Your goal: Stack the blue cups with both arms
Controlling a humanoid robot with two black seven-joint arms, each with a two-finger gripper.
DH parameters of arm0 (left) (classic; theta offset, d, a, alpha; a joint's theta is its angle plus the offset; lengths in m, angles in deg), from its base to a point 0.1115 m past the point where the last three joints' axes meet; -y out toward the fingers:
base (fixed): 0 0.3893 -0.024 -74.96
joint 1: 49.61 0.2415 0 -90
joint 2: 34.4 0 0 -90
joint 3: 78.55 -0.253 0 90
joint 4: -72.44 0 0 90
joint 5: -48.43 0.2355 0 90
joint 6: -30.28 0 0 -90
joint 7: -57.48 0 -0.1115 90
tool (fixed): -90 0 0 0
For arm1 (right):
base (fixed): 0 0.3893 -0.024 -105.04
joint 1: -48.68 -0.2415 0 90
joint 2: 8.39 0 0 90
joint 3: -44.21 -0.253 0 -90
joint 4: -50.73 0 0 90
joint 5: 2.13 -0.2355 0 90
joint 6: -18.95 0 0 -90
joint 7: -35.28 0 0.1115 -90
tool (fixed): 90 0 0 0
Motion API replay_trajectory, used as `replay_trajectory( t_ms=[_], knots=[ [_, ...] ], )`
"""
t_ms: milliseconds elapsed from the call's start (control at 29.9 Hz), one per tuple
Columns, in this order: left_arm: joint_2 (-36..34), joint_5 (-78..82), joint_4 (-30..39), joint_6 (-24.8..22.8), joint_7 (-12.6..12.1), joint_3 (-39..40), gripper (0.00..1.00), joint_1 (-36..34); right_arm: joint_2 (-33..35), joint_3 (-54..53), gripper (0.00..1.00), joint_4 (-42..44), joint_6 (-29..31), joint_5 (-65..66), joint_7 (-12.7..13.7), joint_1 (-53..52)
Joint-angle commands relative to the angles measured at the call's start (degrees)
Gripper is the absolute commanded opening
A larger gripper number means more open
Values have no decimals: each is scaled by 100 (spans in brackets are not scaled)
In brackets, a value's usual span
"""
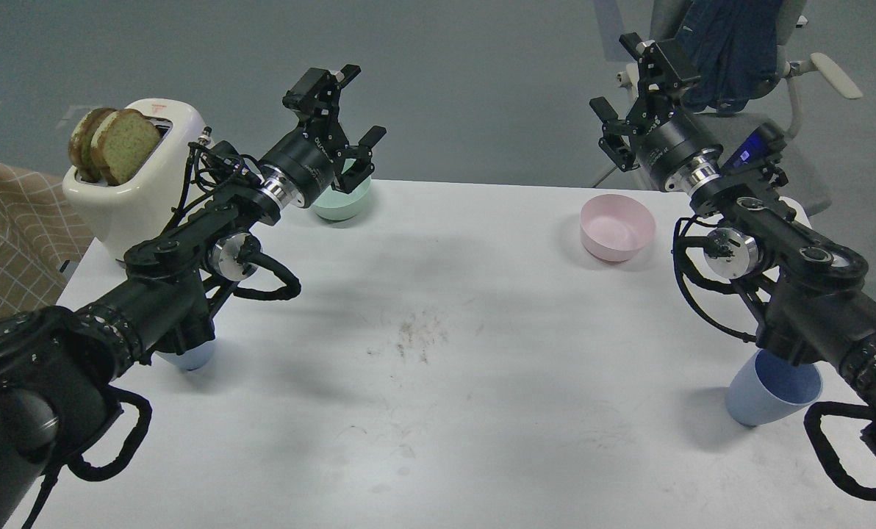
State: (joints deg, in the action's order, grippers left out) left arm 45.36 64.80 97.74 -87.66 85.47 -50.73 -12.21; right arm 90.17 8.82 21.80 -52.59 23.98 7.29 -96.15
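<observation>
2 black two-finger hands were raised above the far side of the white desk (445,294), both spread wide and holding nothing. The left hand (341,110) hung over the far left part of the desk, its lower finger in front of the mint-green bowl (339,202) that stood at the far edge; whether it touched the bowl could not be told. The right hand (633,95) was up beyond the far right edge, well above the pale pink bowl (618,228), with its fingers apart and clear of everything.

Behind each hand ran a black jointed arm with silver joint rings and looped black cables, the left arm (181,279) entering from the lower left, the right arm (798,279) from the lower right.

The 2 matte periwinkle-blue cups stood well apart on the near half of the desk. The left cup (188,357) was mostly hidden under the left arm, only its pale lower part showing. The right cup (769,393) stood near the right edge, tilted as seen, its darker inside showing and its rim partly covered by the right arm.

At the far left corner stood a cream toaster (133,198) with 2 slices of brown bread (111,143) sticking out of its top.
</observation>
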Motion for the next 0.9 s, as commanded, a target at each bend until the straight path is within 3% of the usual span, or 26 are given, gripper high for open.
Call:
replay_trajectory(
  t_ms=[0,869],
  knots=[
    [-4,7,1,-6,0,-4,98,-4,-4,6,100,-7,0,-9,-1,7],
    [5,-2,-7,-6,0,40,98,-57,-83,15,100,11,325,0,-1,-28]
  ],
)
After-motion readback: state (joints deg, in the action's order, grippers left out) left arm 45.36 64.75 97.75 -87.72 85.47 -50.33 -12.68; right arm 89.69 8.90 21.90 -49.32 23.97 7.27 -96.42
